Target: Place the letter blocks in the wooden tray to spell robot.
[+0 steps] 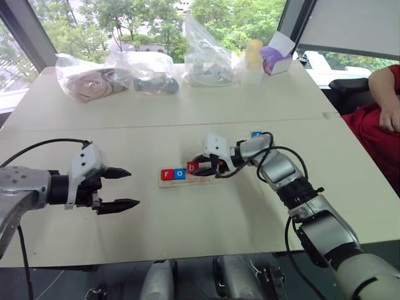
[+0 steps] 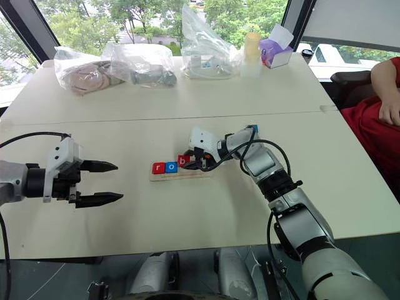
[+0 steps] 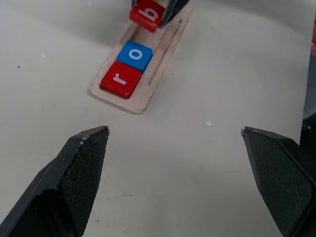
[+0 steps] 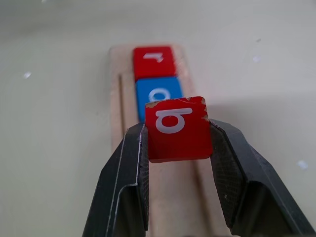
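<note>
The wooden tray (image 1: 187, 181) lies mid-table with a red "r" block (image 1: 167, 175) at its left end and a blue "o" block (image 1: 179, 174) beside it. My right gripper (image 4: 178, 129) is shut on a red "b" block (image 4: 177, 128) and holds it just above the tray, right of the "o". Another blue block (image 1: 256, 134) peeks out behind my right wrist. Left of the tray my left gripper (image 1: 125, 187) hovers open and empty, its fingers (image 3: 84, 158) pointing toward the tray's left end (image 3: 123, 101).
Clear plastic bags (image 1: 112, 75) of items, a bottle (image 1: 253, 59) and a purple-and-white box (image 1: 278, 56) line the table's far edge. A person in red (image 1: 381, 119) sits at the right side of the table.
</note>
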Controlling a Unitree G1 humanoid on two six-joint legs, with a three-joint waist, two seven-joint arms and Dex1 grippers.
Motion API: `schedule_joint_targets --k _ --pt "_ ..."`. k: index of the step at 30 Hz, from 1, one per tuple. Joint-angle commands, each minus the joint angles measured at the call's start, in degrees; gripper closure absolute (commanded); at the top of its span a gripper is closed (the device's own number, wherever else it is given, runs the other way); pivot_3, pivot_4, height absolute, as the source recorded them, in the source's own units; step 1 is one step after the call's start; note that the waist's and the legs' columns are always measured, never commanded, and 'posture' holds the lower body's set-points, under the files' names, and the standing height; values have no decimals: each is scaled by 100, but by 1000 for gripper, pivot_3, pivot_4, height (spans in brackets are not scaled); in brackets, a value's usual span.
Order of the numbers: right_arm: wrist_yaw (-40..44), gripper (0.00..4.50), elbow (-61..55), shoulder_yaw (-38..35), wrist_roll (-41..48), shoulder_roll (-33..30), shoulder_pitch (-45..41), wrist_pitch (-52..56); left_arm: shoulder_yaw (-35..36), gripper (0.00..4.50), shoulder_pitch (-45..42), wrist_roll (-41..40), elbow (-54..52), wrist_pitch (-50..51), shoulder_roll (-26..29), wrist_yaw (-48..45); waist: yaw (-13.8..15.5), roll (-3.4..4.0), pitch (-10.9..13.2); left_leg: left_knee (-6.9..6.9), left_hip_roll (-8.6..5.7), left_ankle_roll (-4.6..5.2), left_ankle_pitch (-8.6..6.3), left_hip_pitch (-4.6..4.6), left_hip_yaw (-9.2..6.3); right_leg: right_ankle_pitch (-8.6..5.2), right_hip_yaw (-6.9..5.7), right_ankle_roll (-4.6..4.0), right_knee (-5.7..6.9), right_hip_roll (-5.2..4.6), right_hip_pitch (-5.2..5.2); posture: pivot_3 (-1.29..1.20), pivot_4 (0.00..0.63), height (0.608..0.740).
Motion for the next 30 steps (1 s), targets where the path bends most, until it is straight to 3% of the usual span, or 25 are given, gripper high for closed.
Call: schedule_joint_targets --k 1,29,30 --pt "122 3358 -18 35 -66 59 -125 -172 252 0 11 -52 -128 -23 30 100 -7 1 0 0 0 0 0 0 1 0 0 0 0 0 -1 0 150 740" --pt "76 3358 631 -9 -332 378 -328 -482 -157 0 -70 131 -28 -248 -61 326 -5 0 0 -1 0 0 0 1 1 0 0 -1 1 1 0 0 150 740" --pt "81 2858 652 -15 -331 388 -341 -489 -163 0 -78 124 -36 -240 -63 338 -5 0 0 -1 1 0 0 2 0 0 0 -1 1 2 0 0 150 740"
